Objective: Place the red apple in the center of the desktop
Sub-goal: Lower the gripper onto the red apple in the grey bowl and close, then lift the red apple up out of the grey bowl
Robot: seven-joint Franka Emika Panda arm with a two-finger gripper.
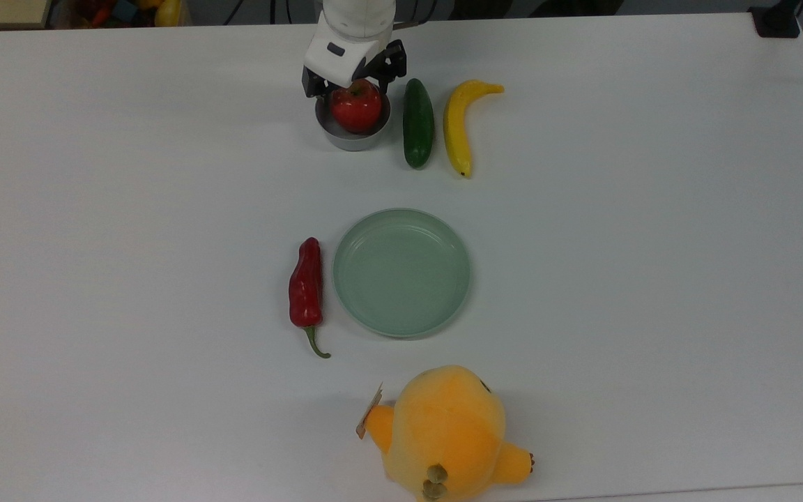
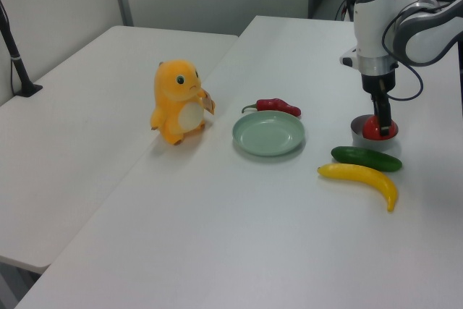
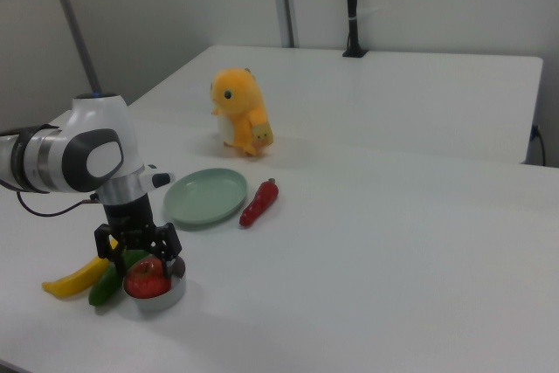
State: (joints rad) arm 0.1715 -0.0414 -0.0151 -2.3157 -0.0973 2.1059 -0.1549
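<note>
Fingers of the black two-finger gripper (image 1: 353,82) stand spread on either side of the round glossy red apple (image 1: 356,107) sitting in the short grey metal cup (image 1: 350,138), so they should close squarely before lifting it straight up toward the white desktop (image 1: 617,244) centre.

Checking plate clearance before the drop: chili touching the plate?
Apart. In the top view a thin strip of white desktop runs between the chili and the plate's rim along the chili's whole length.

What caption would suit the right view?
End effector straddling the red apple in a grey cup, green plate nearby.
</note>
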